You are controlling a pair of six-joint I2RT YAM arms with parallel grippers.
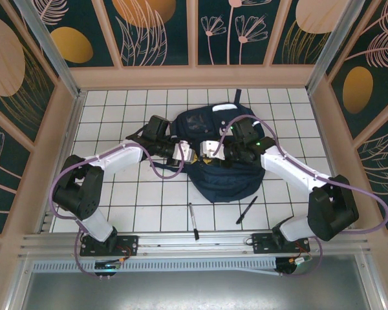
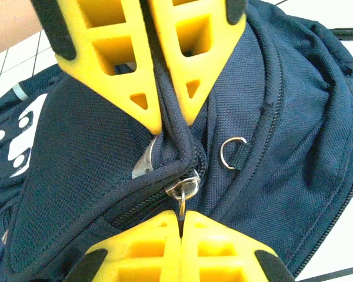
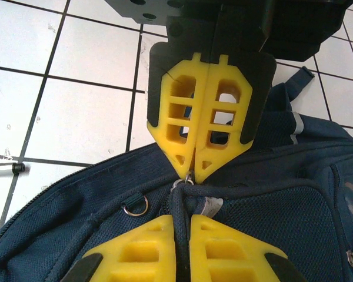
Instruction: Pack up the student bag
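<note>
Showing the bag (image 1: 223,184) lying in the middle of the table (image 1: 116,194) — with left gripper (image 2: 181,214) pinched shut on its zip pull (image 2: 185,189), right gripper (image 3: 182,218) pinched shut on a seam (image 3: 176,202) just beside it.

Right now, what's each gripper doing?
Left gripper: shut on the zipper pull.
Right gripper: shut on a seam fold of the navy backpack.

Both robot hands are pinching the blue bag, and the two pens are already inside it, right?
Not quite. One pen and the other pen lie outside on the table, in front of the student bag, as the top external view shows. The left gripper and the right gripper do pinch the bag.
</note>
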